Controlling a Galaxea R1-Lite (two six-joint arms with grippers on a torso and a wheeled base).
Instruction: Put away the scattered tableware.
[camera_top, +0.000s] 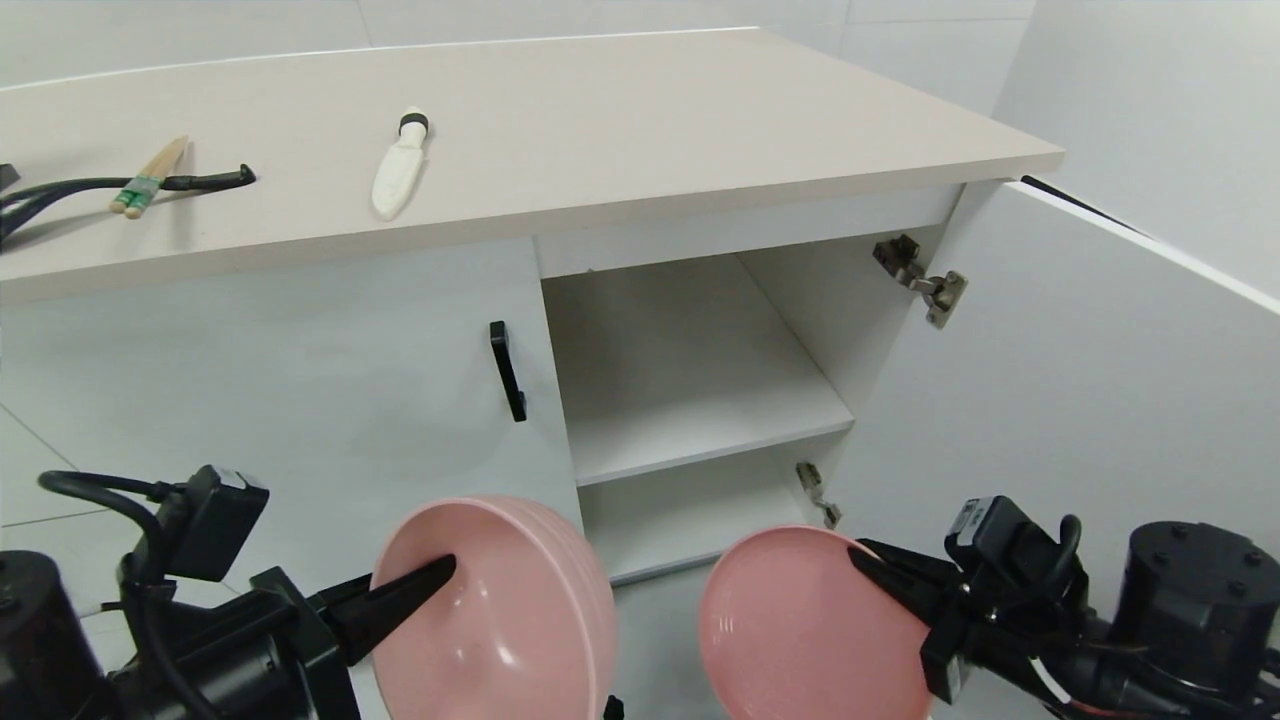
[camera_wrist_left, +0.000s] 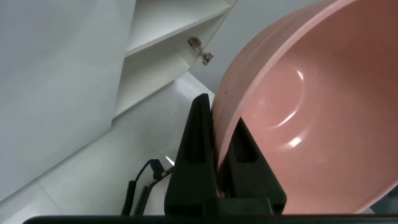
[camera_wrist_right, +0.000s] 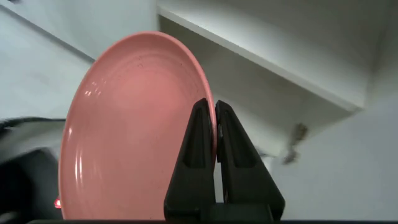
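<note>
My left gripper (camera_top: 446, 570) pinches the pink bowl (camera_top: 520, 620) at the rim; my right gripper (camera_top: 857, 560) clamps the pink plate (camera_top: 790, 630), apparently at its edge.

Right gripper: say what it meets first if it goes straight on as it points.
Probably the shelf, at its front edge: the right gripper, shut on the plate, points that way, plate leading. Depth is unclear.
</note>
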